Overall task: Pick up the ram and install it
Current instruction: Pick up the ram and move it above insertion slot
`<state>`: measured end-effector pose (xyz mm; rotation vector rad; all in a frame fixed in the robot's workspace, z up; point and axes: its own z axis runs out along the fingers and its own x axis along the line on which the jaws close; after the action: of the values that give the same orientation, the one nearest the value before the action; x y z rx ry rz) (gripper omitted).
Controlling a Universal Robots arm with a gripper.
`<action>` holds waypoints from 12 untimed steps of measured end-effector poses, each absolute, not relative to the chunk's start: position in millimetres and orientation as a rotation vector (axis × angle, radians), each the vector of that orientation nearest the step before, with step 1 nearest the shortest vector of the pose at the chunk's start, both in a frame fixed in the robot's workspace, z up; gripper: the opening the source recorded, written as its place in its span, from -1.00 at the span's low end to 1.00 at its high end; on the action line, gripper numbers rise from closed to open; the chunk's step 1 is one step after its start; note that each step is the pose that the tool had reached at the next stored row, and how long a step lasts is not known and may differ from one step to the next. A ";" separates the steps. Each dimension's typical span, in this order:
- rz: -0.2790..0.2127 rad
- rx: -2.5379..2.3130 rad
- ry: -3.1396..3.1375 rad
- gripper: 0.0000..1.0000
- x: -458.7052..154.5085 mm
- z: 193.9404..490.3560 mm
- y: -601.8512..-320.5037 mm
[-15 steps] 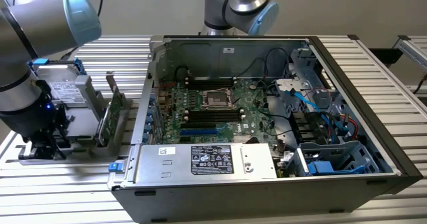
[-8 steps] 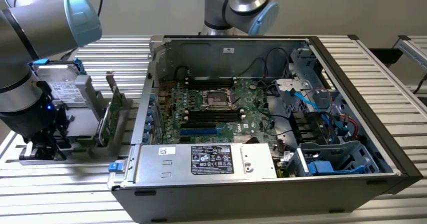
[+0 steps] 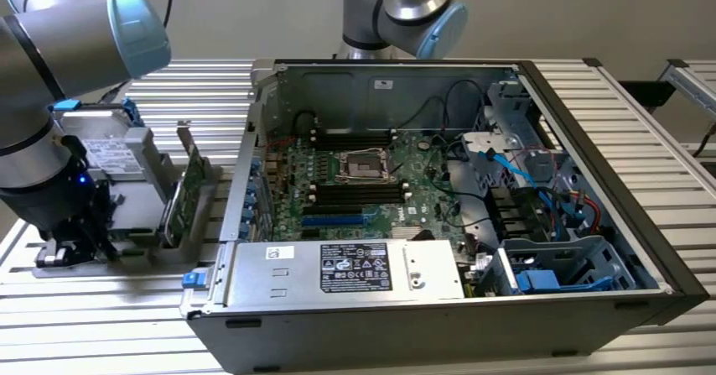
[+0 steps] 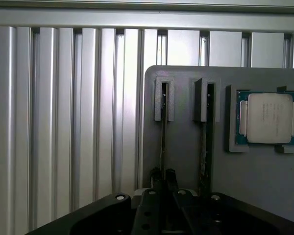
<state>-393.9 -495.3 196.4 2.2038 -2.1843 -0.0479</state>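
The ram (image 4: 162,128) stands on edge in a slot of the grey holder (image 4: 183,142), showing as a thin dark line. My gripper (image 4: 163,172) is down over it, its two black fingers (image 4: 157,175) pressed against either side of the stick, so it is shut on the ram. A second thin stick (image 4: 204,139) stands in the neighbouring slot. In the exterior view my gripper (image 3: 70,242) sits low at the holder's near end on the exterior view's left, away from the open computer case (image 3: 241,199). The motherboard (image 3: 420,169) has long black slots (image 3: 355,195).
A square silver processor chip (image 4: 267,119) lies in a pocket of the holder. A taller green card (image 3: 181,192) stands upright in the holder between my arm and the case. A second robot arm (image 3: 403,10) rises behind the case. Cables and drive bays (image 3: 537,216) crowd the case's right side.
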 end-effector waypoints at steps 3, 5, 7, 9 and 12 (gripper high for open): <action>-0.048 2.204 -2.184 -0.73 -393.9 196.4 -495.3; -0.048 2.204 -2.184 -0.73 -393.9 196.4 -495.3; -0.048 2.204 -2.184 -0.73 -393.9 196.4 -495.3; -0.048 2.204 -2.184 -0.73 -393.9 197.4 -495.3; -0.049 2.203 -2.184 -0.73 -393.9 199.2 -495.3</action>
<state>-393.9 -495.3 199.2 2.2034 -2.1840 -0.0487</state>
